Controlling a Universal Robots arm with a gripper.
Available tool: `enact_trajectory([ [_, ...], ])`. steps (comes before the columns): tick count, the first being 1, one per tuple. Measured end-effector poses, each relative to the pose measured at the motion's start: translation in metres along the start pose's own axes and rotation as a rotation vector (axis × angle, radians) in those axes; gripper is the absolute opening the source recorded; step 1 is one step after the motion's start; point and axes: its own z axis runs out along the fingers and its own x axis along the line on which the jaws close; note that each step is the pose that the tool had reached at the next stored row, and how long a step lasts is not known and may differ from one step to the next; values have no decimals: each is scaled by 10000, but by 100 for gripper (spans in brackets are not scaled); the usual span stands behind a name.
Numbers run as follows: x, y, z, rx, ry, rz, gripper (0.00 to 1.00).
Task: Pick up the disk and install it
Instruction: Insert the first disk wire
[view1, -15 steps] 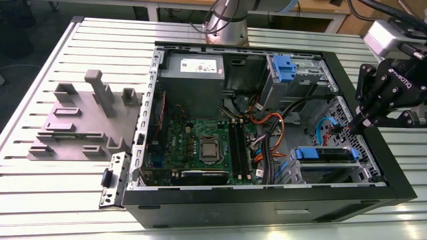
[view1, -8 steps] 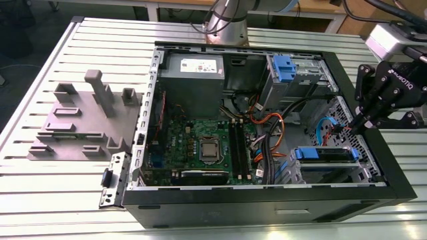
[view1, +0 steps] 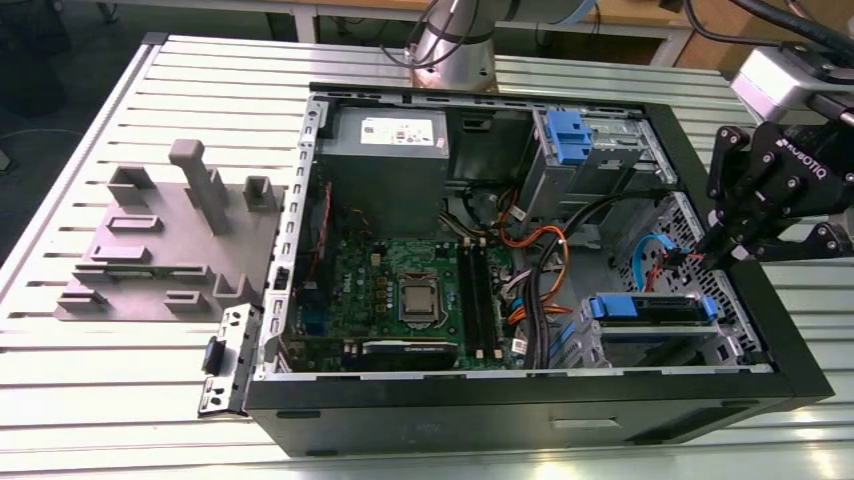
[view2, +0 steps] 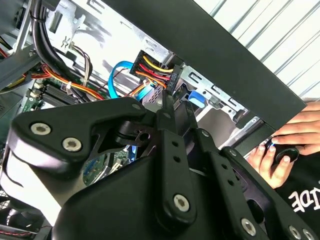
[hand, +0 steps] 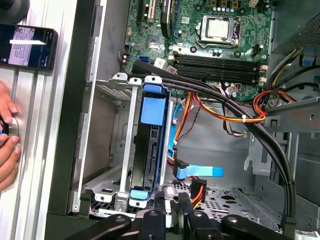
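Observation:
The disk (view1: 650, 308), silver in a blue bracket, sits slotted in the drive bay at the case's front corner on the exterior view's right. In the first wrist view the disk (hand: 150, 150) stands edge-on between the bay's metal rails. My gripper (view1: 703, 258) hangs just above and behind that bay, over the case's side wall. Its fingers are part open, with the tips (view2: 167, 102) right at a black power connector (view2: 155, 67) with red, yellow and orange wires. Whether they pinch the connector is unclear. A loose blue data cable (hand: 197, 171) lies next to it.
The open computer case (view1: 534, 400) lies on a slatted table with motherboard (view1: 400, 290), grey power supply (view1: 387, 150) and an upper blue latch (view1: 567, 135). A grey fixture (view1: 160, 240) stands at the exterior view's left. A person's hand (hand: 7, 145) and a phone (hand: 27, 46) rest beside the case.

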Motion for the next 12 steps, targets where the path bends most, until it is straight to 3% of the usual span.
enact_trajectory([
  [12,0,0,1,2,14,-44,26],
])
